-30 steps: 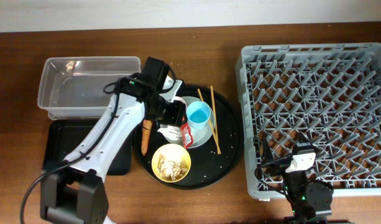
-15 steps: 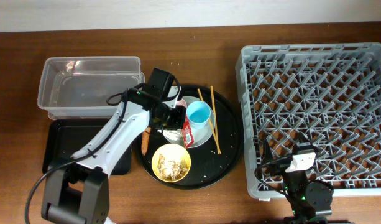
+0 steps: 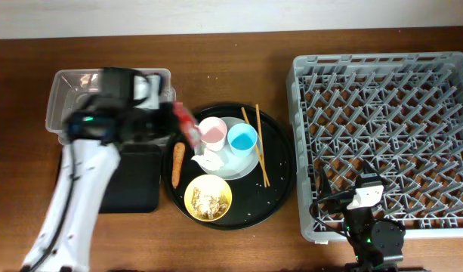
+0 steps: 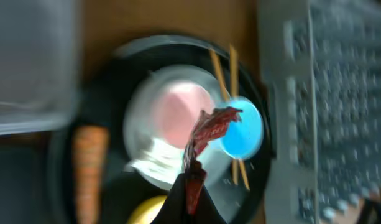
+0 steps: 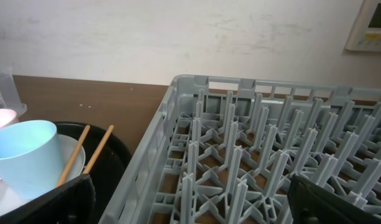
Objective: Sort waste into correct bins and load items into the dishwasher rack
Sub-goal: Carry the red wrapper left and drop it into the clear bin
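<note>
The left gripper (image 4: 190, 188) has its fingers clamped on the crinkled red snack wrapper (image 3: 185, 125). It holds the wrapper in the air just beside the clear rectangular plastic tub (image 3: 65, 113) at the bench's far left corner, above the far-left rim of the large round black tray (image 3: 280, 177) and close to the pale pink cup (image 3: 212, 132). The right gripper (image 5: 190, 208) sits with its fingers apart and empty at the near-left corner of the large square grey plastic rack (image 3: 382, 113) by the bench's right edge.
</note>
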Robot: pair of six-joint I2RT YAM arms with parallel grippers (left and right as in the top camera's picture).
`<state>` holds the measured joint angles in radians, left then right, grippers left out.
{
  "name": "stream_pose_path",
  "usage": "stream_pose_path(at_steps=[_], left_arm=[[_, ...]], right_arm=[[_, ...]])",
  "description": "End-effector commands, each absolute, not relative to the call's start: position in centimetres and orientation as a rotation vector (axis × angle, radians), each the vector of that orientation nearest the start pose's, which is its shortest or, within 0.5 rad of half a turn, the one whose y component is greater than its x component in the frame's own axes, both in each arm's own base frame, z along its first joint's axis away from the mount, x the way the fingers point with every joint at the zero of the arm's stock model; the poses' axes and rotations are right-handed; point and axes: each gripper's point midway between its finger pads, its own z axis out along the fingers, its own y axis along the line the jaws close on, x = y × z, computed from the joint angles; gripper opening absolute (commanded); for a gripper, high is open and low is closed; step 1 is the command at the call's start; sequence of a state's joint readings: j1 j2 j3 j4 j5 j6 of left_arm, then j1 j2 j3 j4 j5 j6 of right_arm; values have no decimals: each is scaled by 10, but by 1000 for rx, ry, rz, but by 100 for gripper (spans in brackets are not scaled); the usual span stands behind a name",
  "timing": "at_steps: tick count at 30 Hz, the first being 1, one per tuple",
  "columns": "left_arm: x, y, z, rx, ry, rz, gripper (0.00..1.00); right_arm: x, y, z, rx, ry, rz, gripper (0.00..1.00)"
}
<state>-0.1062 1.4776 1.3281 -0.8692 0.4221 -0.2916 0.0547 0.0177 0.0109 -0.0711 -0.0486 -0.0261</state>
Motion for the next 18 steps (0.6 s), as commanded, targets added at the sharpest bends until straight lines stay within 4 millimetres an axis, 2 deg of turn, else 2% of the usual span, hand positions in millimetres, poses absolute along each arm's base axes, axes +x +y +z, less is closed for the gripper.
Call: stream_pose_path(at_steps=[1, 3, 6, 8, 11, 18], left_arm=[[366, -13, 228, -360, 2487, -448, 0], [358, 38, 228, -542, 2453, -387, 0], [344, 95, 227, -744, 2399, -327, 0], [339, 115, 228, -810, 2367, -301, 0], [339, 129, 232, -835, 2328, -280, 0], [339, 130, 232, -836, 2328, -281, 0]], right_arm=[[246, 20, 155, -90, 1651, 62, 98], [246, 20, 155, -90, 1651, 62, 98], [246, 20, 155, -90, 1651, 62, 98], [246, 20, 155, -90, 1651, 62, 98], [246, 20, 155, -90, 1651, 62, 98], [246, 20, 155, -90, 1651, 62, 98]])
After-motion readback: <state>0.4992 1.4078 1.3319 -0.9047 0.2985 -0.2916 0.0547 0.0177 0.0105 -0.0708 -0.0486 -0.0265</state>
